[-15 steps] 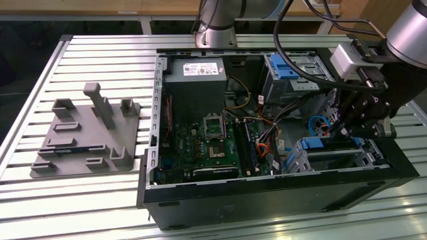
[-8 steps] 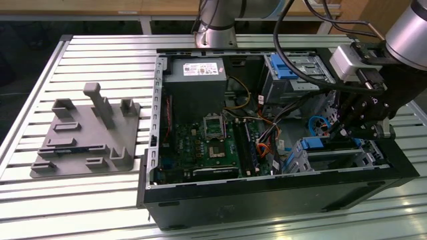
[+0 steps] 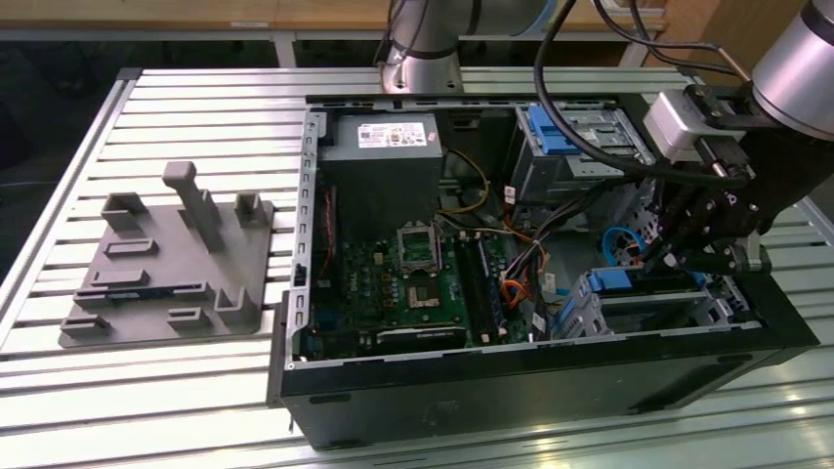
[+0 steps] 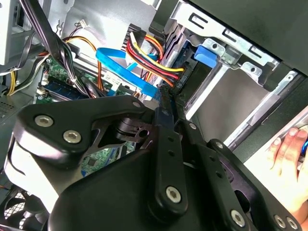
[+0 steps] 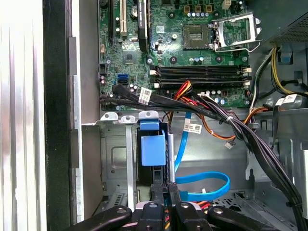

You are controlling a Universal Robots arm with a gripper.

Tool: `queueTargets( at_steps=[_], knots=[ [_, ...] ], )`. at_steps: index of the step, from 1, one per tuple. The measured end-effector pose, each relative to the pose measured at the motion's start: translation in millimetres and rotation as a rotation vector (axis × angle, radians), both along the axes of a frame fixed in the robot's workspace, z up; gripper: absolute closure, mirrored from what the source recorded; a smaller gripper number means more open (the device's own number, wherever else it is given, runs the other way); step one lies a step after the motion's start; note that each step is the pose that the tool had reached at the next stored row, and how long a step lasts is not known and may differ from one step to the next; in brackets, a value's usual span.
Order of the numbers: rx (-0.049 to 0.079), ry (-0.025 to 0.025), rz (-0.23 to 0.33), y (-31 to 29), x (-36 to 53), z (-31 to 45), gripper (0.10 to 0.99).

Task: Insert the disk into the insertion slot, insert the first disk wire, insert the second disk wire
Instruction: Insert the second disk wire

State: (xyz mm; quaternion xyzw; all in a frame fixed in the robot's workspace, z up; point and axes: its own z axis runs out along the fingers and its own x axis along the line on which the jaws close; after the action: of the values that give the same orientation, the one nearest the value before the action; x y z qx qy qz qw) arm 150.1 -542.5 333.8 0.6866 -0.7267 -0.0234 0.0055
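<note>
**Gripper at the drive cage inside an open computer case**

Black gripper linkages crowd the foreground in both wrist views. The gripper (image 5: 163, 192) has its two thin fingers close together, almost touching, over the back edge of the disk (image 5: 153, 150); whether they pinch anything between them cannot be told. The disk's bright blue frame sits inside the insertion slot (image 5: 115, 159), a silver sheet-metal cage near the case's side wall.

A flat blue data cable (image 5: 204, 185) loops just beside the fingers, and a bundle of red, yellow and black power wires (image 4: 154, 60) runs to a black plug right at the fingertips in the second wrist view. Thick black cable bundles (image 5: 250, 139) cross the space between the cage and the green motherboard (image 5: 192, 53).

From the exterior view, the arm reaches down into the case (image 3: 548, 381) on that view's right. A taller metal bay with blue parts (image 3: 573, 137) stands behind it. A grey fixture plate (image 3: 170, 264) lies on the slatted table (image 3: 78, 391), well apart. A person's hand (image 4: 288, 154) rests beyond the case edge.
</note>
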Motion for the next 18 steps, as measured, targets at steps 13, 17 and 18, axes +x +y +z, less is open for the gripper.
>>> queueTargets(
  at_steps=[13, 17, 18],
  knots=[
    [-0.001, 0.0027, 0.000, -1.0, 0.4, -5.3, 0.925],
    [0.000, 0.0030, 0.000, -1.3, 1.0, -7.0, 0.925],
    [0.000, 0.0031, 0.000, -1.3, 1.0, -7.0, 0.925]
  ],
)
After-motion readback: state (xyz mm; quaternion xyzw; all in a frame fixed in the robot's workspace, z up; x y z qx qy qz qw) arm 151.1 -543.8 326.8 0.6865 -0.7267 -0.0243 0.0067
